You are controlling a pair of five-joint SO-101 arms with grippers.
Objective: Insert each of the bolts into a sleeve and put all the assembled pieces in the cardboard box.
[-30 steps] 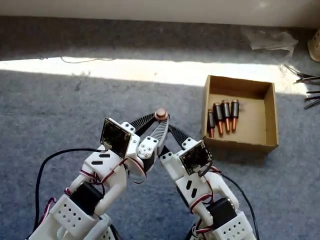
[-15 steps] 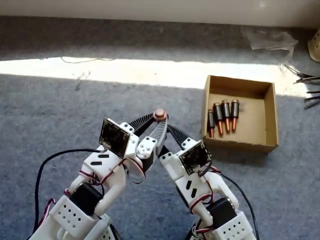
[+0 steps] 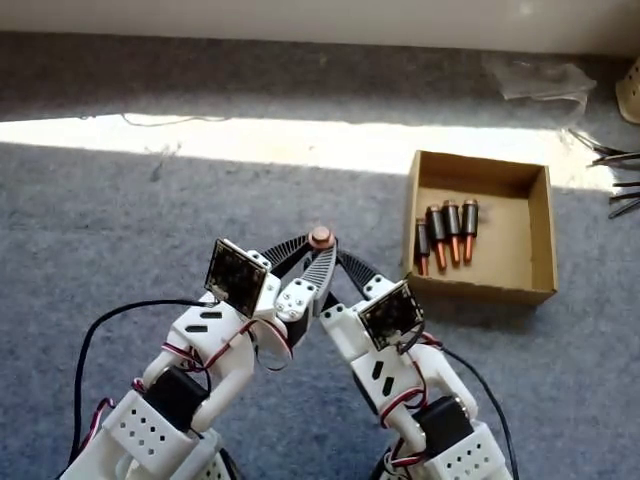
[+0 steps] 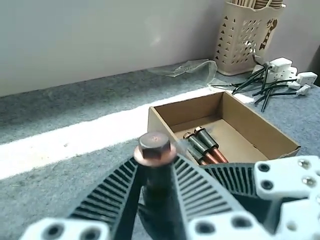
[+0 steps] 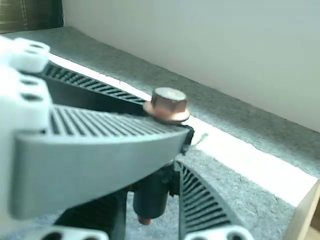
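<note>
My left gripper (image 4: 155, 169) is clenched around the copper bolt just under its flanged head, which is still above the black sleeve's top rim, held up over the grey carpet (image 3: 120, 230) where my two arms meet. My right gripper (image 5: 155, 182) looks clamped on the sleeve lower down, and a bit of copper tip pokes out below it, but I judge the bolt only part-way in. To finish well, I should let only one gripper go, and only once the other has a firm, square hold, or the piece may twist or the bolt ride back up. The right arm is nearer the cardboard box (image 3: 480, 290), well apart to the right, so once the bolt is fully in I would carry it there upright. I'd release it low beside the four assembled pieces (image 3: 446, 232) lying side by side inside.
</note>
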